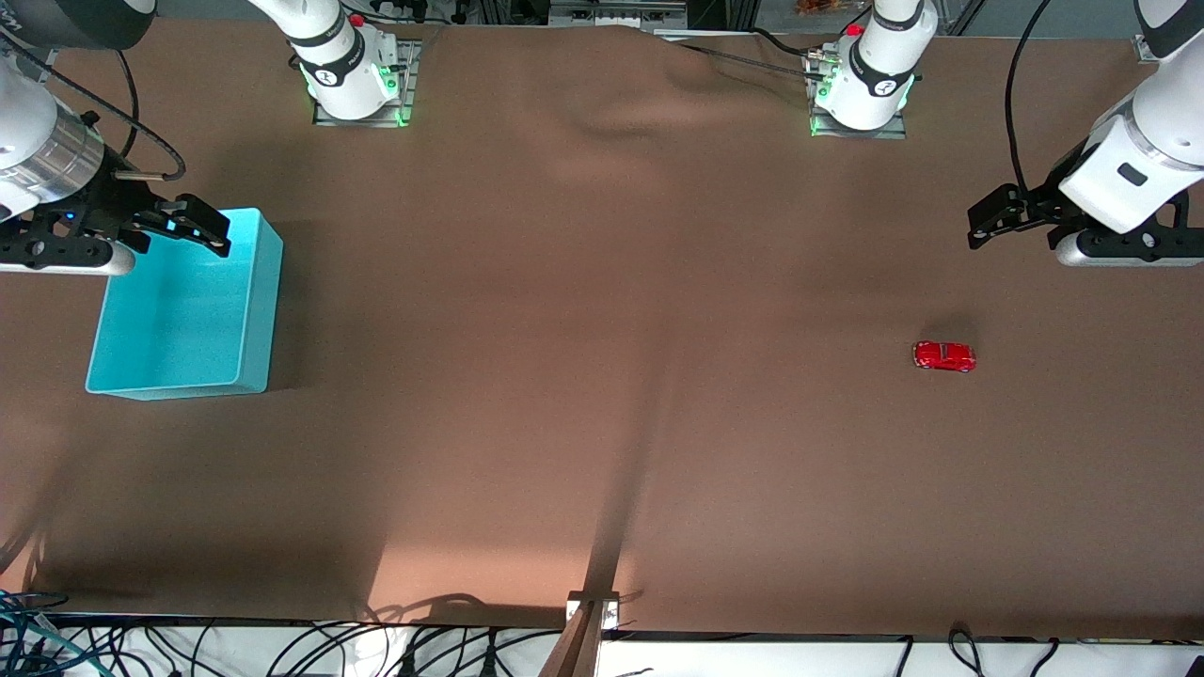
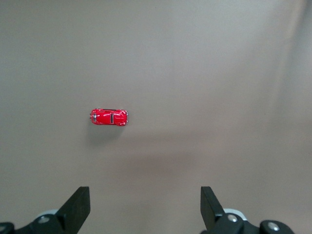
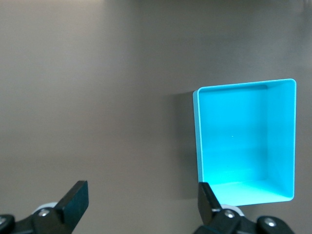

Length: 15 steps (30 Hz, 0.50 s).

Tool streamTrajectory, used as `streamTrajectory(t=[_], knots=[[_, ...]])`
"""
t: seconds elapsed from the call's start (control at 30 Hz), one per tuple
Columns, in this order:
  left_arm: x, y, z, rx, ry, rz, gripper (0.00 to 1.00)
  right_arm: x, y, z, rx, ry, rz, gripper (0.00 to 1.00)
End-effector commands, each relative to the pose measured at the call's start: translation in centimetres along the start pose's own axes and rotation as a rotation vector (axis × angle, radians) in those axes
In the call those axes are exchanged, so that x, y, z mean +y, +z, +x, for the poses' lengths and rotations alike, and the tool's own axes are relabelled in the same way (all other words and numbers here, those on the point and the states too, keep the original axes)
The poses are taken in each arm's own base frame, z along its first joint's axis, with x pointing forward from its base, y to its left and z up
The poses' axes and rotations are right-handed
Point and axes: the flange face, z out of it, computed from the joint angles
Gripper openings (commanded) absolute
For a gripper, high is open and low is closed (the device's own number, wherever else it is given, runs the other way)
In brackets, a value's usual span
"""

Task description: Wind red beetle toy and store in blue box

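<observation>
The red beetle toy [image 1: 943,356] stands on its wheels on the brown table cover, toward the left arm's end. It also shows in the left wrist view [image 2: 109,117]. My left gripper [image 1: 988,221] [image 2: 145,204] hangs open and empty in the air, apart from the toy. The blue box [image 1: 265,310] stands empty toward the right arm's end and shows in the right wrist view [image 3: 243,146]. My right gripper [image 1: 202,230] [image 3: 141,200] hangs open and empty over the box's rim on the side of the arm bases.
The two arm bases [image 1: 353,75] [image 1: 861,89] stand along the table's edge farthest from the front camera. The brown cover has a wrinkle [image 1: 611,122] between them. A metal bracket [image 1: 593,609] and loose cables sit at the table's edge nearest the front camera.
</observation>
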Motion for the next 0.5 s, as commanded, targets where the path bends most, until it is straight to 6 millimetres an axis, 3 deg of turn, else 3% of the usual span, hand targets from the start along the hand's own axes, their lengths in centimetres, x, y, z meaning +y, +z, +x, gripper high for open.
streamTrajectory(t=[0.0, 0.47], knots=[[-0.17, -0.85, -0.45, -0.003, 0.037, -0.021, 1.00, -0.01, -0.55, 0.11, -0.005, 0.004, 0.017, 1.00], [-0.18, -0.16, -0.42, -0.018, 0.037, -0.019, 1.00, 0.08, -0.61, 0.11, -0.005, 0.003, 0.017, 1.00]])
